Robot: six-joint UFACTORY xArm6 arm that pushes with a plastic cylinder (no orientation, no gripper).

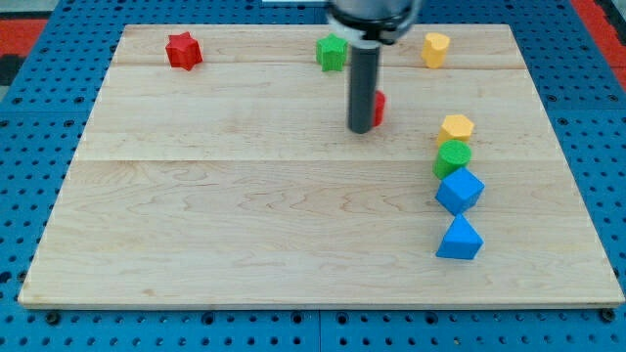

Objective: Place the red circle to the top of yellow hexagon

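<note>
Camera view: wooden surface (245,225) on a blue pegboard (39,196). Dark rod comes down from the view's top centre; my tip (361,130) sits on the surface, at the near side of the red circle (379,107), which is mostly hidden behind the rod, only a sliver showing on the rod's right. No claw on this arm, just the rod, so nothing to spread or pinch.

Yellow hexagon (456,127) lies to the view's right of the red circle, slightly lower, apart from it. Right below the hexagon and touching it: green circle (453,156). Below that a blue cube (459,190), then a blue triangle (459,240), all in a column at the view's right.

Along the view's top: red star (183,51) at left, green block (332,52) just left of the rod, shape unclear, and a yellow block (435,48) to the right of the rod, shape unclear.
</note>
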